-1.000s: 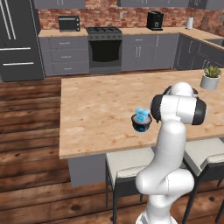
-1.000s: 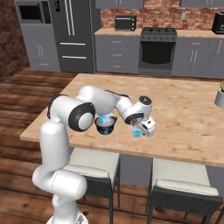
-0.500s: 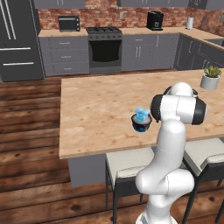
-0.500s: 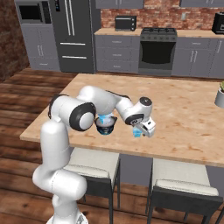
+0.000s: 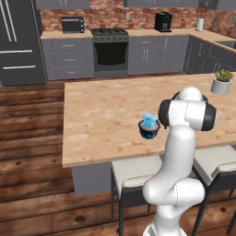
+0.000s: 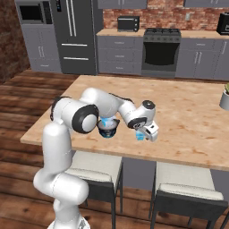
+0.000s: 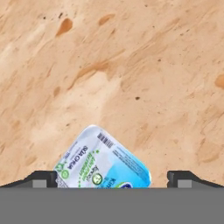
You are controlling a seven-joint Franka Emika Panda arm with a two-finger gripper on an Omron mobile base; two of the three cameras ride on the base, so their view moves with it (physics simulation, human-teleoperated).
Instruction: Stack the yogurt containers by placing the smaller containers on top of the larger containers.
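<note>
I see the gripper (image 6: 144,135) low over the wooden island counter (image 6: 188,112), its jaws spread fully wide and holding nothing. A small light-blue yogurt cup (image 7: 103,161) stands on the counter between the fingertips (image 7: 41,178). Another small cup (image 5: 149,120) already sits on the dark tub (image 5: 149,131), just beside the arm's elbow. A potted plant (image 5: 221,81) stands far away at the counter's edge, and two stools (image 6: 96,172) stand under the near edge.
</note>
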